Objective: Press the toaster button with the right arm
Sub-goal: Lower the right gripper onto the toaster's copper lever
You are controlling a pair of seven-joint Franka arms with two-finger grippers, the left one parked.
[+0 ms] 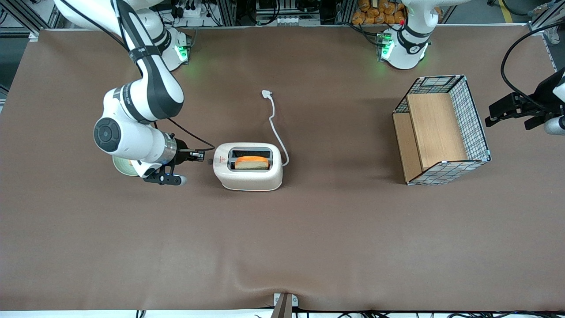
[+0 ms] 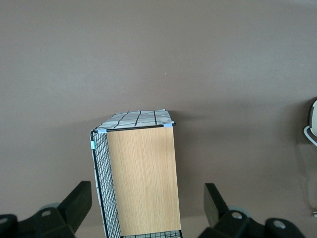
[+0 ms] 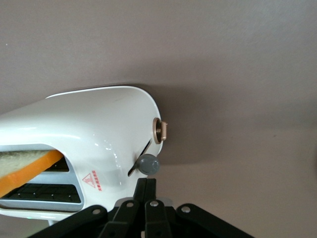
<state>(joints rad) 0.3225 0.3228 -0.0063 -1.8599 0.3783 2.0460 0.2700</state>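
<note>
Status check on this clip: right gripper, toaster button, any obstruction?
Right arm's black gripper shut, fingertips at the small grey toaster button. Cream-white two-slot toaster upright, bread slice in the slot. Nothing between gripper and button.

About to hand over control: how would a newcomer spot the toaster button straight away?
Find the cream-white toaster mid-table with bread in a slot. On its narrow end toward the working arm, the toaster button is a small grey rounded tab sticking out of a slit, just at the gripper, fingers shut. The round beige knob beside it is not it.
</note>
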